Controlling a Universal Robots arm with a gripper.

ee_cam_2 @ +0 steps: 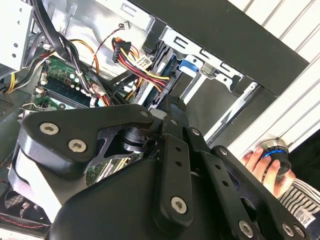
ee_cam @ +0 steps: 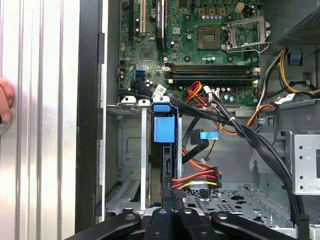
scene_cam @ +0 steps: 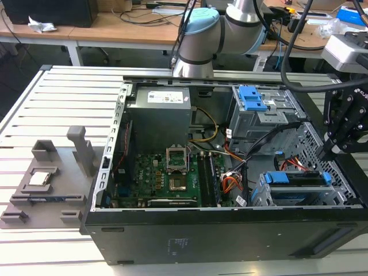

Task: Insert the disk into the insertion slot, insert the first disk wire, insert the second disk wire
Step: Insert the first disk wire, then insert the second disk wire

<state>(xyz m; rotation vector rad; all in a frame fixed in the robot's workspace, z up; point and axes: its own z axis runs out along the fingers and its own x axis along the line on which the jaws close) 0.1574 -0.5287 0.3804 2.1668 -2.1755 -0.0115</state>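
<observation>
Disk [ee_cam: 164,129] sits in the insertion slot [ee_cam: 131,150]; wire-plugging is in hand, the gripper [ee_cam: 172,194] shut and empty beside a disk wire [ee_cam: 197,180] whose plug hangs free.

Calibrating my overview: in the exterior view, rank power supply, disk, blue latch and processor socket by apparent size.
1. power supply
2. disk
3. blue latch and processor socket: look alike, unranked.

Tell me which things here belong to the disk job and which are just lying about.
Job: disk, insertion slot, red-yellow-black wire plug.
Lying about: motherboard, power supply, taller bay with blue latch, grey tray outside the case.
</observation>
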